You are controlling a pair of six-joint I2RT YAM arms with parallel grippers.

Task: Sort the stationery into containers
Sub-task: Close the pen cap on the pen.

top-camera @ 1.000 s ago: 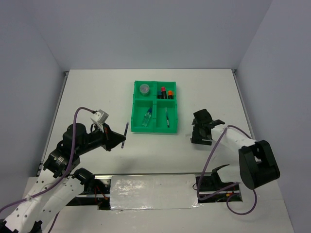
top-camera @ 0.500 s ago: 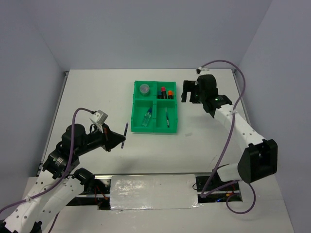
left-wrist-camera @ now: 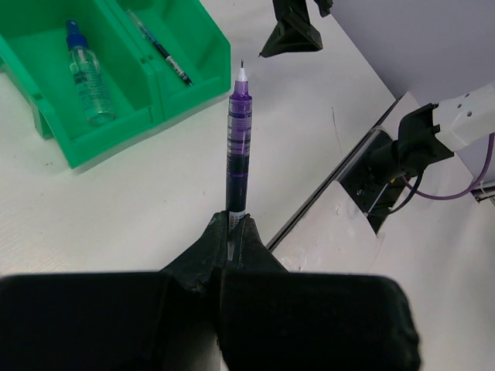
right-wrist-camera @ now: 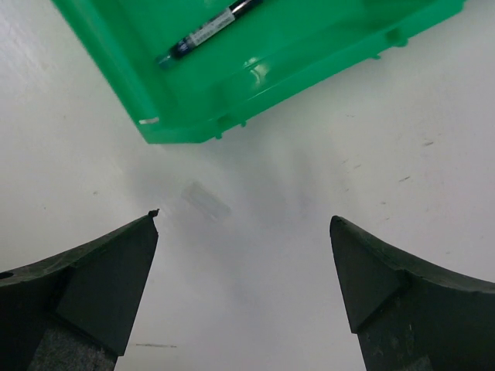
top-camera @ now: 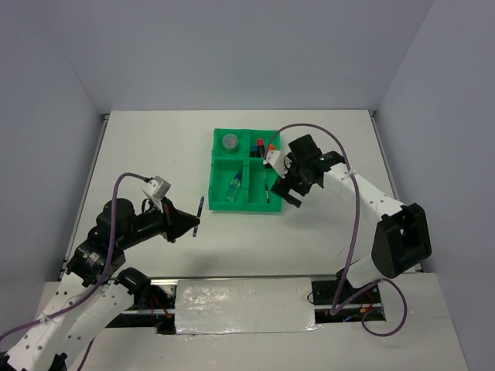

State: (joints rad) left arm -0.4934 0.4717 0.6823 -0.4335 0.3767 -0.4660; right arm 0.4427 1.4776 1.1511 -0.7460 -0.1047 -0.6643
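My left gripper (left-wrist-camera: 232,226) is shut on a purple pen (left-wrist-camera: 239,131), which is held roughly level above the table, left of the green tray's (top-camera: 213,179) near left corner. In the top view this pen (top-camera: 199,215) sticks out of the left gripper (top-camera: 191,225). The tray holds a grey disc (top-camera: 230,141), red-capped markers (top-camera: 261,144), a clear blue-capped bottle (top-camera: 234,187) and a thin pen (top-camera: 265,188). My right gripper (top-camera: 283,185) hangs open and empty over bare table at the tray's near right corner (right-wrist-camera: 179,124), its fingertips (right-wrist-camera: 143,232) wide apart.
The right arm's cable (top-camera: 340,154) loops above the table right of the tray. A faint clear patch (right-wrist-camera: 206,202) lies on the table below the right gripper. A shiny strip (top-camera: 244,305) runs along the near edge between the arm bases. Grey walls close in the table.
The right arm has swung from the table's right side, past the tray's far right, down to the tray's near right corner, jaws opening fully. The left gripper and purple pen have stayed put.
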